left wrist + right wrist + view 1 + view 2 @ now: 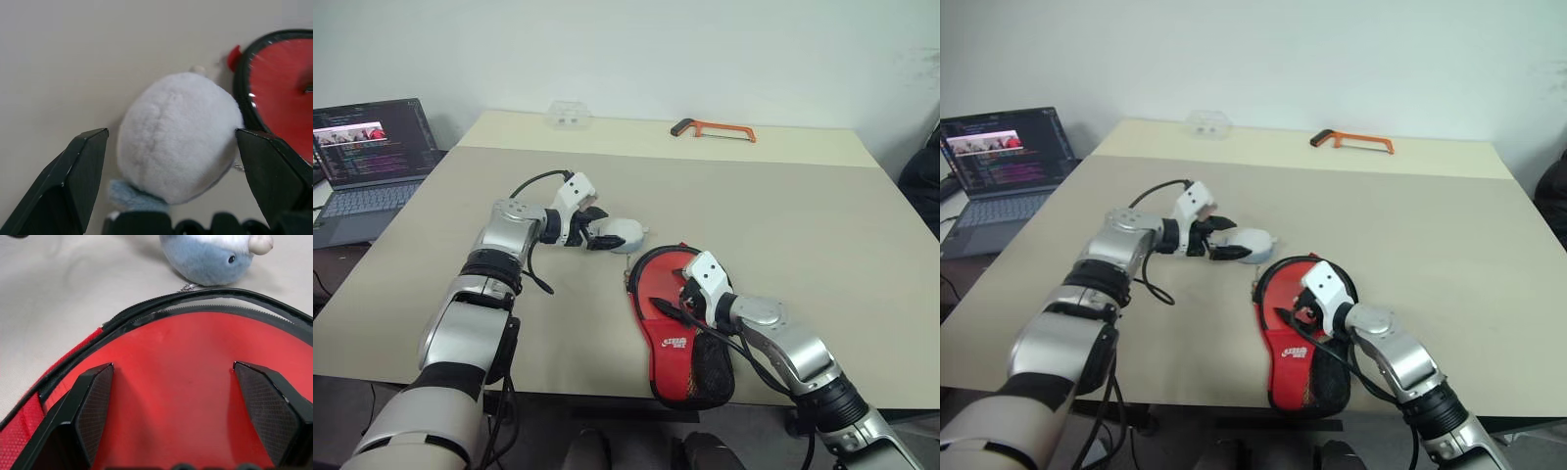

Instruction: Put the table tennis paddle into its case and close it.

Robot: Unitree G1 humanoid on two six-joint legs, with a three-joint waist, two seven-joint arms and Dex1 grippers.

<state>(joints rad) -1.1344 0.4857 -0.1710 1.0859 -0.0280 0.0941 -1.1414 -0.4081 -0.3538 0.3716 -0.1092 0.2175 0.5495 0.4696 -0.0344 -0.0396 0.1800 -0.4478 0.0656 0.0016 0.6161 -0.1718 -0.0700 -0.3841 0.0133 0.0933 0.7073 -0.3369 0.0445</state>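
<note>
The case (677, 364) lies near the table's front edge, red side up, with a white logo and a black mesh pocket (711, 366). Its zip edge (161, 303) stands open around the round end. Inside that end shows the smooth red face of the table tennis paddle (181, 367); its handle is hidden. My right gripper (677, 300) hovers open just over this red face. A small white and blue round plush toy rests beside the case's round end. My left gripper (171, 142) is open, one finger on either side of the plush toy.
An open laptop (372, 157) sits on a side table at the far left. An orange hacksaw (715, 129) and a clear plastic box (570, 115) lie on the far table section. The table's front edge (558, 392) runs just below the case.
</note>
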